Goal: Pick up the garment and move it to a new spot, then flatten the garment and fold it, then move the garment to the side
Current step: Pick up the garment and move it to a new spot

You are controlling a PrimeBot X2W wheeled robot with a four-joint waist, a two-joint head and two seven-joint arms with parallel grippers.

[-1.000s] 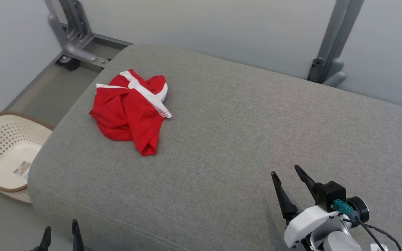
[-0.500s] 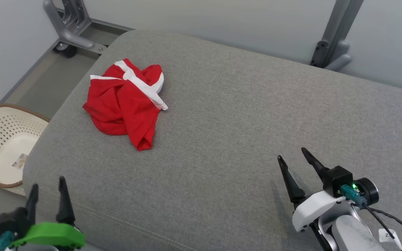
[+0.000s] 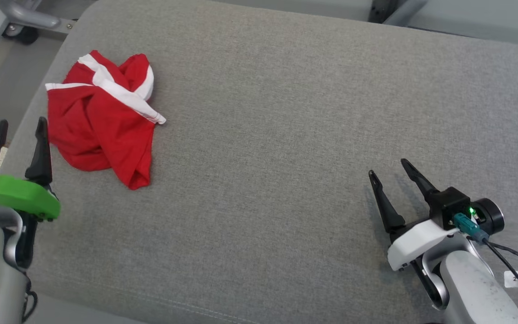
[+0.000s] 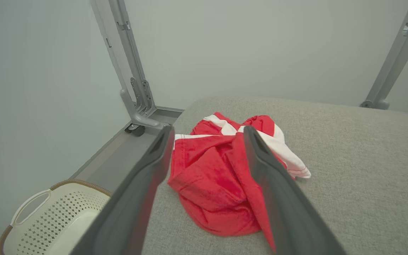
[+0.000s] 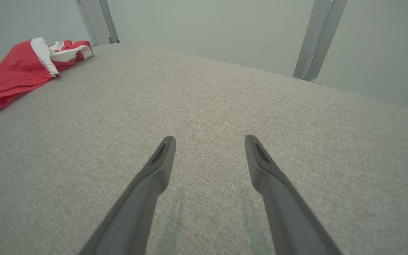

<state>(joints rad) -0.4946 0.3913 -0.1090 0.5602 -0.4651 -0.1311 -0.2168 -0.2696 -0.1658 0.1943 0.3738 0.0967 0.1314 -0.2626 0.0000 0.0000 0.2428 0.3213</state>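
Head view: left gripper (image 3: pixel 22 120), spread, is hovering beside the garment (image 3: pixel 97 130), likely for a grab; right gripper (image 3: pixel 387 166), spread, is idling well apart.

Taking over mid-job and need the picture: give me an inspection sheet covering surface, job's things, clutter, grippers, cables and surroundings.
Surface: grey fabric cushion, smooth.
Job's things: red garment with white trim, crumpled at the cushion's far left.
Clutter: nothing seen.
Grippers: left gripper open, close beside the garment, not gripping it; right gripper open over the cushion, near right.
Cables: black cable at the right wrist.
Surroundings: cream basket on the floor; grey metal frame; pale wall.
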